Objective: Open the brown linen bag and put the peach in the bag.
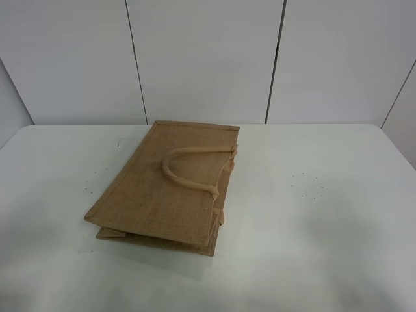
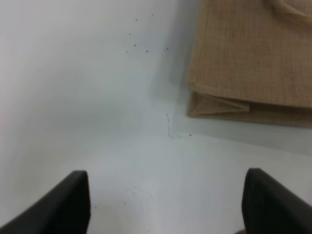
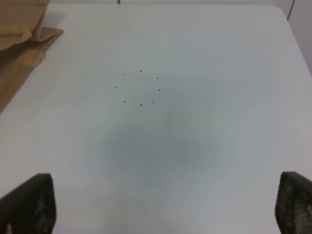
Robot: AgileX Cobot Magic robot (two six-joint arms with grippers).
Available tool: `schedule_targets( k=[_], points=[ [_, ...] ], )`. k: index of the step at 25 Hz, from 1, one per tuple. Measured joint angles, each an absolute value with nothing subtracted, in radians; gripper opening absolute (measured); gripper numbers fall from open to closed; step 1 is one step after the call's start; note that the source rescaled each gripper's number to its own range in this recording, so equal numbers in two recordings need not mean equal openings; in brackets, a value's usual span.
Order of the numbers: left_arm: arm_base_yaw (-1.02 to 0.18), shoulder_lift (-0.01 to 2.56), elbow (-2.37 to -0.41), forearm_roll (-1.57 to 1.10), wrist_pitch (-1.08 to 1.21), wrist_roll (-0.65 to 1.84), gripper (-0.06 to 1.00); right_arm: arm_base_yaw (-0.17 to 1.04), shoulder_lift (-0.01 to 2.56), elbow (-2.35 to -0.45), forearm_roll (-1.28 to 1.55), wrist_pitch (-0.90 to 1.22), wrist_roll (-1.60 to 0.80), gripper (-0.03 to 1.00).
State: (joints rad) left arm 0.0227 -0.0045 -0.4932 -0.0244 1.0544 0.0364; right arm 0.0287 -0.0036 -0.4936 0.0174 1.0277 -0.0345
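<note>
the brown linen bag [image 1: 170,185] lies flat and folded left of the surface's [image 1: 325,227] middle, long axis running from the front edge toward the back, handles facing right. only a reddish sliver, likely the peach, shows at the bottom edge of the left wrist view. the left end effector [image 2: 165,200] hangs empty, jaws wide, just off the bag's front corner, likely nearer than the right end effector [image 3: 165,207], also wide and empty.

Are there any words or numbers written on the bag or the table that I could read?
None: no view shows any words, numbers or labels.
brown linen bag: plain woven cloth, no print or tag showing on the side that faces up.
table: only tiny dark specks, not letters.
wall panels behind: blank.
</note>
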Motion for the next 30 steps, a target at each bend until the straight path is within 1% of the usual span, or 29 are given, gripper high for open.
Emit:
schedule_targets(
  k=[7, 12, 14, 22, 30],
  points=[
    [0.019, -0.004, -0.493, -0.024, 1.054, 0.035, 0.95, 0.029, -0.004, -0.494, 0.017, 1.028, -0.034, 1.00],
    [-0.036, -0.004, -0.493, -0.024, 1.054, 0.035, 0.95, 0.029, -0.004, -0.494, 0.017, 1.028, -0.034, 1.00],
    [-0.040, -0.004, -0.493, -0.024, 1.054, 0.035, 0.95, 0.029, -0.004, -0.494, 0.017, 1.028, -0.034, 1.00],
    [-0.039, -0.004, -0.493, -0.024, 1.054, 0.035, 0.95, 0.029, -0.004, -0.494, 0.017, 1.028, -0.034, 1.00],
    [-0.013, -0.004, -0.493, -0.024, 1.054, 0.034, 0.95, 0.029, -0.004, -0.494, 0.017, 1.028, -0.034, 1.00]
  ],
)
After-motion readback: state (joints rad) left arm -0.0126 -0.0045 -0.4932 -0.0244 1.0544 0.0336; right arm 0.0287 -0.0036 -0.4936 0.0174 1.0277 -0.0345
